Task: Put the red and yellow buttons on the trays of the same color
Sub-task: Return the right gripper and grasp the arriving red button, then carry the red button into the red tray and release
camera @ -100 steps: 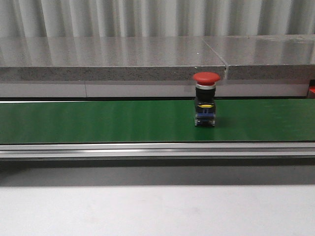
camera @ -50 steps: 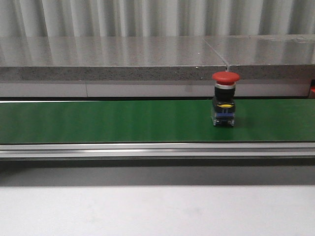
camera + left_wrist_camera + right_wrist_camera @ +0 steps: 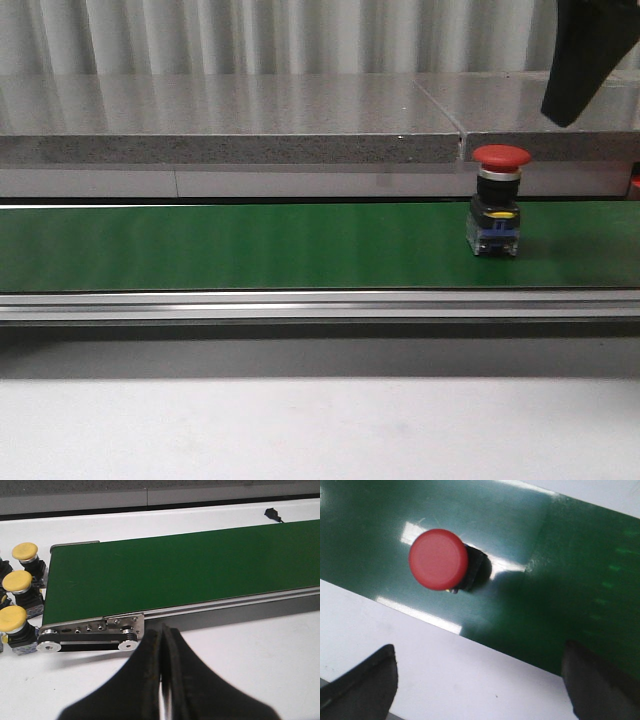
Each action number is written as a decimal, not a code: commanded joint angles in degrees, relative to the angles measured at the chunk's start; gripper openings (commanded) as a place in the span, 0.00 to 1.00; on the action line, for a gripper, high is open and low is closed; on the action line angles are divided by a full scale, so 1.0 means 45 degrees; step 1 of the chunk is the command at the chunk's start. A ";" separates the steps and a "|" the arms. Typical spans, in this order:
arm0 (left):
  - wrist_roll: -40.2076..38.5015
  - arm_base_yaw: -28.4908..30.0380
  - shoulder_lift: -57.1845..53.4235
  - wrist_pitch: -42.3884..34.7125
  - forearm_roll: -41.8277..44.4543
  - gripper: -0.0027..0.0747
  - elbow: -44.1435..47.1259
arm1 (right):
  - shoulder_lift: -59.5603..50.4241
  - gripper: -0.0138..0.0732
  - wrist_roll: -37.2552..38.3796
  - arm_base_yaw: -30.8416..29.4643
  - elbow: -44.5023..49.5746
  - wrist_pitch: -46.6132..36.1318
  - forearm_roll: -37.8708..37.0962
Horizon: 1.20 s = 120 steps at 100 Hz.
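Note:
A red button point(image 3: 499, 156) with a black body stands upright on the green conveyor belt point(image 3: 250, 245), toward its right end. From above it shows as a red cap point(image 3: 438, 559) on the belt point(image 3: 560, 580). My right gripper point(image 3: 479, 652) hangs open above the belt's edge, apart from the button; a dark part of it shows at the upper right in the front view point(image 3: 588, 50). My left gripper point(image 3: 163, 632) is shut on nothing near the belt's end roller point(image 3: 90, 635). Three yellow buttons point(image 3: 18, 581) stand on the white table beside that end. No trays are in view.
A grey stone ledge point(image 3: 230, 120) runs behind the belt. An aluminium rail point(image 3: 320, 305) lines the belt's front side, with white table point(image 3: 320, 430) before it. A small black plug point(image 3: 271, 514) lies on the table beyond the belt.
The red button has travelled to the right along the belt. A dark part of my right arm has come into the front view at the upper right.

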 commanded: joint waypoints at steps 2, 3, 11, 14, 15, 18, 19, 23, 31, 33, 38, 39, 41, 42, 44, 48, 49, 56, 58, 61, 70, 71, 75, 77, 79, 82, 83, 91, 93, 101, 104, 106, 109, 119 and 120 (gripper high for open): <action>0.0016 -0.0074 0.0130 -0.0842 -0.0048 0.01 -0.0323 | 0.0038 0.91 -0.0170 0.0027 -0.0406 -0.0535 0.0298; 0.0016 -0.0074 0.0130 -0.0842 -0.0048 0.01 -0.0323 | 0.0094 0.91 -0.0170 0.0027 -0.0406 -0.0563 0.0298; 0.0016 -0.0074 0.0130 -0.0842 -0.0048 0.01 -0.0323 | 0.0373 0.91 -0.0170 0.0027 -0.0406 -0.0715 0.0340; 0.0016 -0.0074 0.0130 -0.0842 -0.0048 0.01 -0.0323 | 0.0470 0.91 -0.0170 0.0027 -0.0406 -0.0747 0.0358; 0.0016 -0.0074 0.0130 -0.0842 -0.0048 0.01 -0.0323 | 0.0533 0.91 -0.0170 0.0027 -0.0420 -0.0774 0.0358; 0.0016 -0.0074 0.0130 -0.0842 -0.0048 0.01 -0.0323 | 0.0579 0.91 -0.0170 0.0027 -0.0421 -0.0778 0.0371; 0.0016 -0.0074 0.0130 -0.0842 -0.0048 0.01 -0.0323 | 0.0627 0.91 -0.0170 0.0027 -0.0421 -0.0801 0.0371; 0.0016 -0.0074 0.0130 -0.0842 -0.0048 0.01 -0.0323 | 0.0742 0.91 -0.0222 0.0027 -0.0466 -0.0826 0.0371; 0.0016 -0.0074 0.0130 -0.0842 -0.0048 0.01 -0.0323 | 0.1000 0.91 -0.0414 0.0027 -0.0535 -0.0893 0.0371; 0.0016 -0.0074 0.0130 -0.0842 -0.0048 0.01 -0.0323 | 0.1052 0.91 -0.0486 0.0027 -0.0535 -0.0954 0.0371; 0.0016 -0.0074 0.0130 -0.0842 -0.0048 0.01 -0.0323 | 0.1176 0.91 -0.0633 0.0027 -0.0535 -0.1093 0.0371; 0.0016 -0.0074 0.0130 -0.0842 -0.0048 0.01 -0.0323 | 0.1189 0.91 -0.0637 0.0027 -0.0535 -0.1112 0.0371; 0.0016 -0.0074 0.0130 -0.0842 -0.0048 0.01 -0.0323 | 0.1225 0.91 -0.0671 0.0027 -0.0535 -0.1198 0.0371; 0.0016 -0.0074 0.0130 -0.0842 -0.0048 0.01 -0.0323 | 0.1242 0.91 -0.0685 0.0027 -0.0535 -0.1228 0.0371; 0.0016 -0.0074 0.0130 -0.0842 -0.0048 0.01 -0.0323 | 0.1275 0.91 -0.0685 0.0027 -0.0535 -0.1316 0.0371; 0.0016 -0.0074 0.0130 -0.0842 -0.0048 0.01 -0.0323 | 0.1312 0.91 -0.0685 0.0027 -0.0535 -0.1538 0.0371; 0.0016 -0.0074 0.0130 -0.0842 -0.0048 0.01 -0.0323 | 0.1312 0.91 -0.0685 0.0027 -0.0535 -0.1575 0.0371; 0.0016 -0.0074 0.0130 -0.0842 -0.0048 0.01 -0.0323 | 0.1328 0.91 -0.0685 0.0027 -0.0535 -0.1993 0.0340; 0.0016 -0.0074 0.0130 -0.0842 -0.0048 0.01 -0.0323 | 0.1328 0.90 -0.0685 0.0027 -0.0535 -0.2085 0.0318; 0.0016 -0.0074 0.0130 -0.0842 -0.0048 0.01 -0.0323 | 0.1328 0.89 -0.0685 0.0027 -0.0535 -0.2213 0.0278; 0.0016 -0.0074 0.0130 -0.0842 -0.0048 0.01 -0.0323 | 0.1328 0.76 -0.0685 0.0027 -0.0535 -0.2438 0.0237; 0.0016 -0.0074 0.0130 -0.0842 -0.0048 0.01 -0.0323 | 0.1328 0.74 -0.0685 0.0016 -0.0535 -0.2465 0.0237; 0.0016 -0.0074 0.0130 -0.0842 -0.0048 0.01 -0.0323 | 0.1328 0.68 -0.0685 0.0002 -0.0535 -0.2496 0.0237; 0.0016 -0.0074 0.0130 -0.0842 -0.0048 0.01 -0.0323 | 0.1328 0.64 -0.0685 0.0002 -0.0535 -0.2496 0.0237; 0.0016 -0.0074 0.0130 -0.0842 -0.0048 0.01 -0.0323 | 0.1328 0.61 -0.0685 0.0002 -0.0535 -0.2496 0.0237; 0.0016 -0.0074 0.0130 -0.0842 -0.0048 0.01 -0.0323 | 0.1328 0.56 -0.0685 0.0002 -0.0535 -0.2496 0.0237; 0.0016 -0.0074 0.0130 -0.0842 -0.0048 0.01 -0.0323 | 0.1328 0.54 -0.0685 0.0002 -0.0535 -0.2496 0.0237; 0.0016 -0.0074 0.0130 -0.0842 -0.0048 0.01 -0.0323 | 0.1328 0.46 -0.0685 0.0002 -0.0535 -0.2483 0.0223; 0.0016 -0.0074 0.0130 -0.0842 -0.0048 0.01 -0.0323 | 0.1328 0.45 -0.0685 0.0002 -0.0535 -0.2483 0.0223; 0.0016 -0.0074 0.0130 -0.0842 -0.0048 0.01 -0.0323 | 0.1312 0.43 -0.0685 0.0002 -0.0535 -0.2483 0.0187; 0.0016 -0.0074 0.0130 -0.0842 -0.0048 0.01 -0.0323 | 0.1306 0.43 -0.0685 0.0002 -0.0535 -0.2483 0.0187; 0.0016 -0.0074 0.0130 -0.0842 -0.0048 0.01 -0.0323 | 0.1289 0.43 -0.0685 0.0002 -0.0535 -0.2498 0.0187; 0.0016 -0.0074 0.0130 -0.0842 -0.0048 0.01 -0.0323 | 0.1280 0.43 -0.0685 0.0002 -0.0535 -0.2498 0.0149; 0.0016 -0.0074 0.0130 -0.0842 -0.0048 0.01 -0.0323 | 0.1196 0.43 -0.0685 -0.0026 -0.0535 -0.2498 -0.0096; 0.0016 -0.0074 0.0130 -0.0842 -0.0048 0.01 -0.0323 | 0.1181 0.43 -0.0685 -0.0024 -0.0535 -0.2498 -0.0105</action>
